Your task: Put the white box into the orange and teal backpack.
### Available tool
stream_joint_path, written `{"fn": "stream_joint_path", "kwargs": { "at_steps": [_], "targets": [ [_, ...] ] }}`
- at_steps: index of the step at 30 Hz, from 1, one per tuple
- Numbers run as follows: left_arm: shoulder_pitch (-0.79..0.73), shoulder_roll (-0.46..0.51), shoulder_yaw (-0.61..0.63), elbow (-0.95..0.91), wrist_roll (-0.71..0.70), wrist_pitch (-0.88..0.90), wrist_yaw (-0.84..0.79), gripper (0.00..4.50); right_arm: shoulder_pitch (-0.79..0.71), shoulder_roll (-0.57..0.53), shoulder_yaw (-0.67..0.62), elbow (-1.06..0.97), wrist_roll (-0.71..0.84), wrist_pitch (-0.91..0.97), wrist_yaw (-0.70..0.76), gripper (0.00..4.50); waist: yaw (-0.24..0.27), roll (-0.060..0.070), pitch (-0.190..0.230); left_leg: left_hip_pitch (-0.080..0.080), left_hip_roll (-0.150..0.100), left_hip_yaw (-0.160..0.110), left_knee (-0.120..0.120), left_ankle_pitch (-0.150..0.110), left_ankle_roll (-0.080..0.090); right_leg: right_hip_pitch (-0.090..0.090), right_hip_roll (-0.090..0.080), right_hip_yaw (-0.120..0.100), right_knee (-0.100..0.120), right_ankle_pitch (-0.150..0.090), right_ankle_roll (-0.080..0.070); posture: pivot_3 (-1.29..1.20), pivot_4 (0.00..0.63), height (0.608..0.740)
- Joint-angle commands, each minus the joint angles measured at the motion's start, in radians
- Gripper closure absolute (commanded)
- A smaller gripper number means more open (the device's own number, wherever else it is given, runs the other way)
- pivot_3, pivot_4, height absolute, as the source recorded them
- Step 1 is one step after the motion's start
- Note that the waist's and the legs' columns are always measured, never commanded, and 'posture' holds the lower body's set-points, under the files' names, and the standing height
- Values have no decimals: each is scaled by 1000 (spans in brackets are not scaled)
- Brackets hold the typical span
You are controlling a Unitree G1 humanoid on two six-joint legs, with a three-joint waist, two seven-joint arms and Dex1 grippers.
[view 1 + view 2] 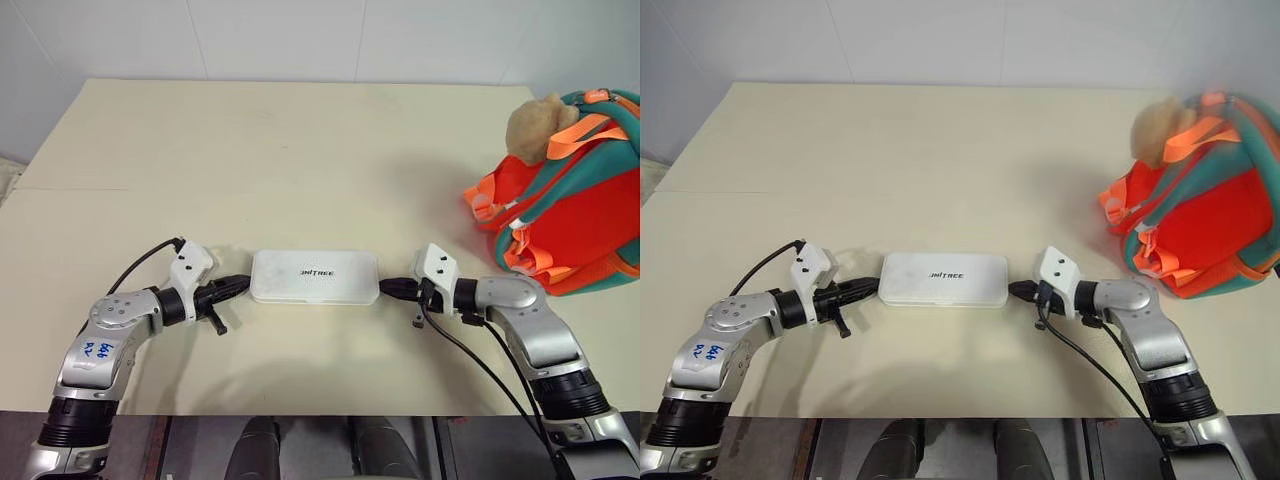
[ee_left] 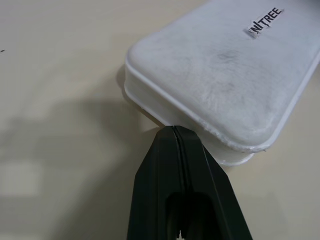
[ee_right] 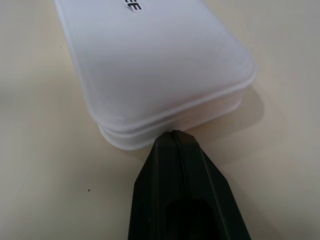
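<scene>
Squeezing the white box (image 1: 315,277) from both ends is my plan: left gripper (image 1: 240,284) and right gripper (image 1: 388,289) each sit with fingers pressed together, tips at its short edges, holding nothing. It lies flat at lower centre of the table (image 1: 250,150); the orange and teal backpack (image 1: 565,215) waits at the right edge, so lifting and loading remain.

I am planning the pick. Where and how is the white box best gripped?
Probably by its two short ends, squeezed between both shut grippers: left gripper, right gripper. The white box lies flat, too wide for one gripper.
</scene>
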Motion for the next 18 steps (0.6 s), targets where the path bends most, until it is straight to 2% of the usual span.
{"fn": "stream_joint_path", "kwargs": {
  "at_steps": [1,8,14,15,17,18],
  "targets": [
    [15,-4,-51,-38,-9,11,-39,4480,-11,-1,-7,14,3,-38,-12,4500,0,0,0,0,0,0,0,0,0,0,0,0,0,0,0,0,150,740],
    [58,58,-35,-76,-4,54,-53,4480,-20,-34,-14,26,17,-38,16,4500,0,0,0,0,0,0,0,0,0,0,0,0,0,0,0,0,150,740],
    [45,148,-14,35,44,23,-78,4480,-23,-97,-26,7,56,10,80,4500,-5,0,0,1,0,0,0,0,0,0,0,0,0,0,0,0,150,740],
    [33,154,-5,55,38,27,-78,4308,-21,-110,-30,-4,71,33,92,4500,-5,0,0,1,0,0,0,0,0,0,0,0,0,0,0,0,150,740],
    [5,158,24,80,-4,74,-88,3917,-14,-139,-34,-29,90,65,111,4139,-5,0,0,1,0,0,0,0,0,0,1,0,0,0,0,0,150,740],
    [-9,159,39,88,-30,108,-92,3582,-11,-155,-39,-43,103,88,120,3870,-5,0,0,1,0,0,0,0,1,0,1,0,0,0,0,0,150,740]
  ]
}}
